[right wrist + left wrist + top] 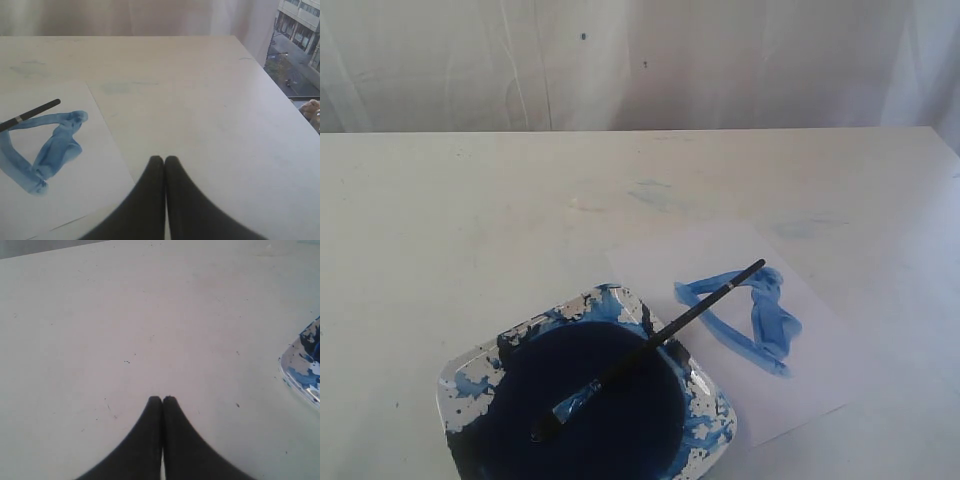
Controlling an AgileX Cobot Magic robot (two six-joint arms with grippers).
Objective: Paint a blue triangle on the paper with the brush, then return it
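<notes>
The blue triangle (775, 320) is on the paper (815, 375), a closed outline with one side thick and smeared. The brush (650, 346) lies slantwise across the dish (470, 378), with its bristles down in the dark paint. Its handle rests over the dish's rim, and the far end reaches out above the triangle's upper stroke. By my reckoning both halves of the job are done and what is left is to keep clear.

Doing that well means no sweeping moves. The paint looks wet, and the brush is only propped on the rim, so a nudge to the overhanging handle could roll it onto the paper and spoil the outline. If I move at all, I should lift straight up and draw back along my own side of the counter (470, 220) — never across the paper or the dish.

My left gripper (162, 399) is closed, fingertips pressed together with nothing between them. It sits over bare counter, with a corner of the dish off to one side. My right gripper (164, 158) is the same — closed tip to tip and empty. It sits just off the edge of the paper, apart from the triangle and the handle end.
</notes>
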